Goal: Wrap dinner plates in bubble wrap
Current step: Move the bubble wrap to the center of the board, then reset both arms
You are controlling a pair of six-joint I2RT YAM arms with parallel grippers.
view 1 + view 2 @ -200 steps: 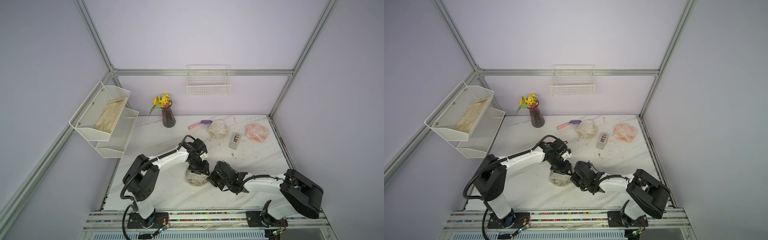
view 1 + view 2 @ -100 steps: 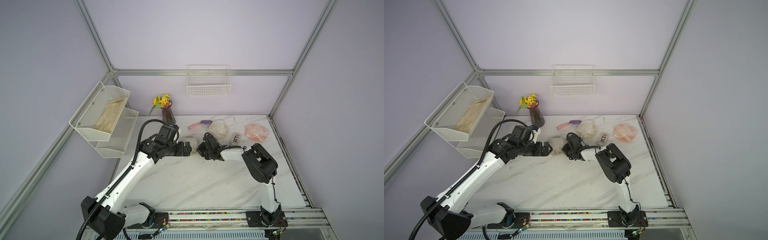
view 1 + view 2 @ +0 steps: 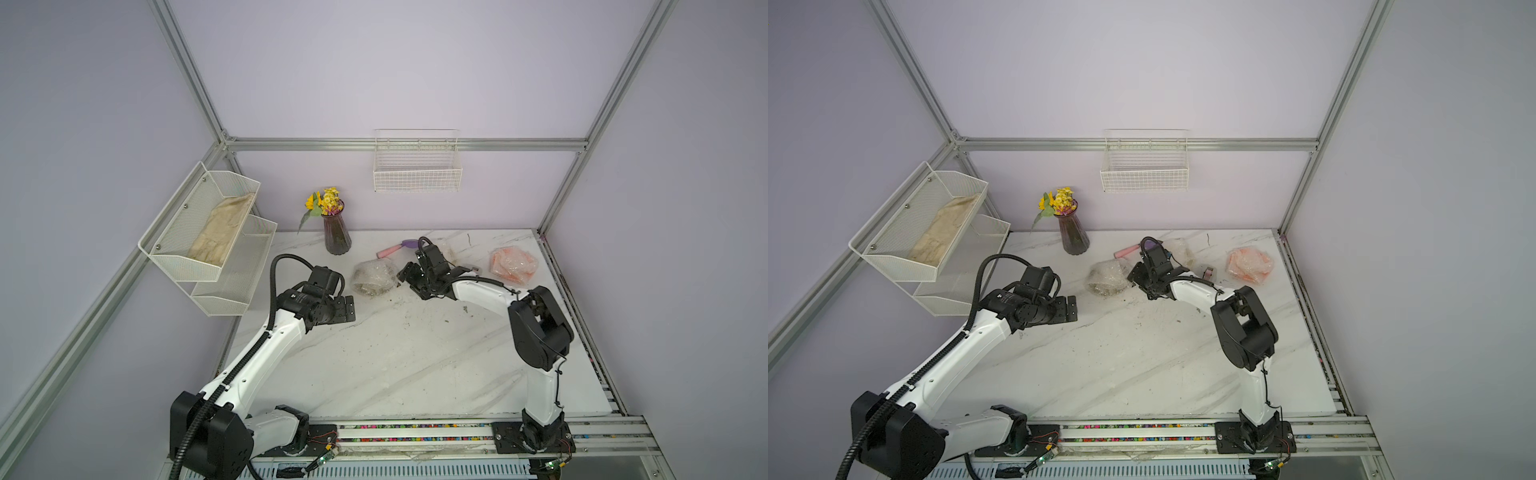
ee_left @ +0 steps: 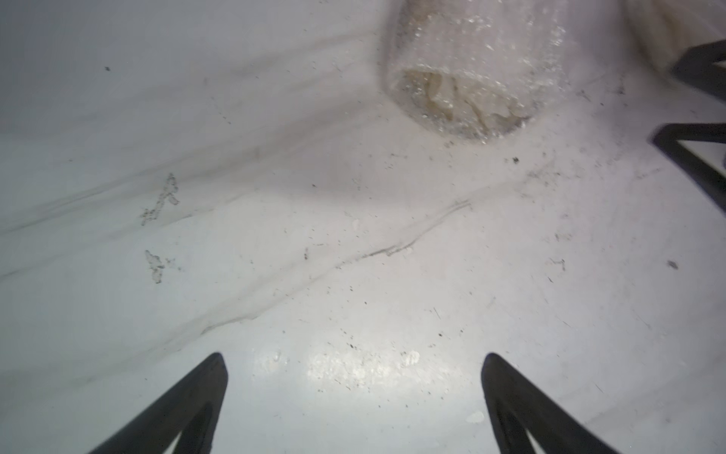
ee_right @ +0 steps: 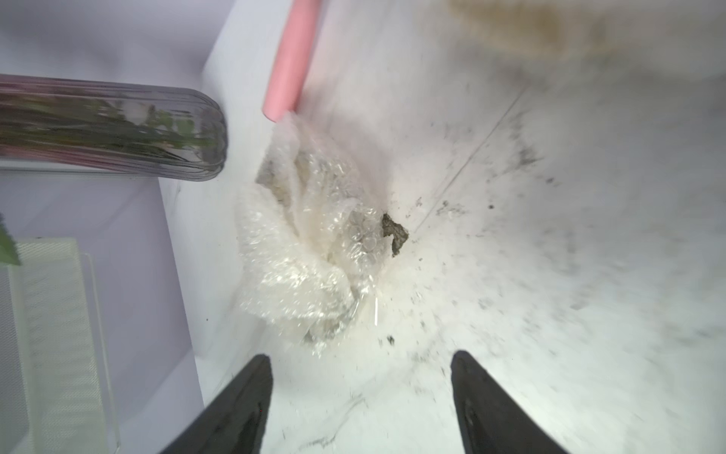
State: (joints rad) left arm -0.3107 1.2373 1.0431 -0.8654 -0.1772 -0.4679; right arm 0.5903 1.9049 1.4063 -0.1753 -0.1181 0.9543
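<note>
A crinkly bundle of bubble wrap [image 3: 374,277] [image 3: 1106,279] lies on the marble table [image 3: 407,357], near the vase, with something pale showing through one end [image 4: 463,98]. My left gripper [image 3: 351,308] [image 4: 353,361] stands open just short of it, holding nothing. My right gripper [image 3: 402,276] [image 5: 361,359] is open on the bundle's other side, close to the bundle [image 5: 306,251] and apart from it. A second whitish bundle [image 3: 1181,249] sits behind the right arm. An orange plate wrapped in bubble wrap [image 3: 513,264] [image 3: 1250,266] lies at the back right.
A dark vase of yellow flowers [image 3: 336,237] [image 5: 118,129] stands at the back. A pink-handled tool [image 3: 392,249] [image 5: 292,59] lies beside it. A grey tape dispenser [image 3: 1208,273] sits behind the right arm. Wire shelves with a beige cloth [image 3: 220,232] hang at the left, a wire basket [image 3: 417,170] on the back wall.
Both arms carried the bundle from the front middle of the table to the back near the vase. Both grippers let it go, the right one last, and drew slightly away.
</note>
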